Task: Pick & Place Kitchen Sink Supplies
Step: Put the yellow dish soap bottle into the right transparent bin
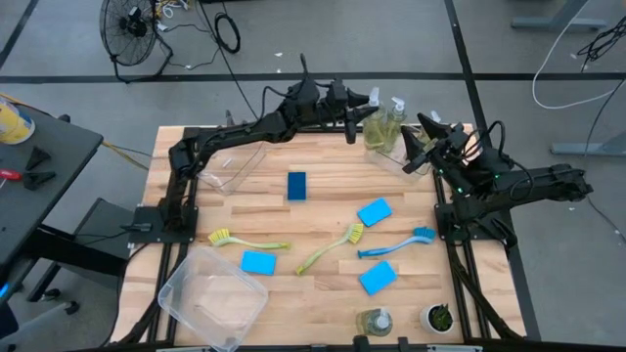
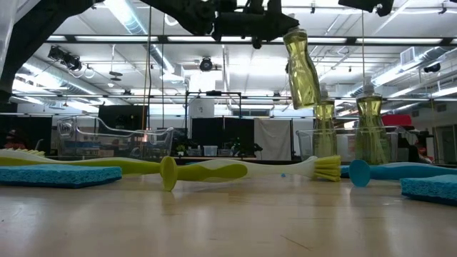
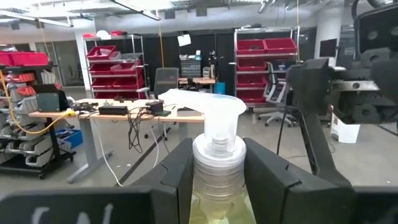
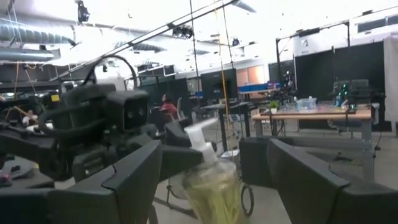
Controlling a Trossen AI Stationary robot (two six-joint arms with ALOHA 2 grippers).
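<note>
Starting on the left, a clear bin (image 1: 211, 299) sits at the near left corner of the table (image 1: 323, 293), and another bin (image 1: 230, 166) is at the far left. Between them lie a yellow-green brush (image 1: 245, 240) and a blue sponge (image 1: 258, 262). In the middle there's a darker sponge (image 1: 296, 185) and a second yellow-green brush (image 1: 331, 248). Up at the far edge, the left gripper (image 1: 368, 110) is clamped around the neck of a soap bottle (image 2: 301, 68), holding it tilted in the air above the table. Two more bottles (image 2: 370, 130) stand in a bin (image 1: 416, 156) just past it. The right gripper (image 1: 424, 142) hangs near that bin with its fingers spread wide, holding nothing. A blue brush (image 1: 399, 244), two more sponges (image 1: 376, 279) and a small potted plant (image 1: 439, 317) fill the right side.
</note>
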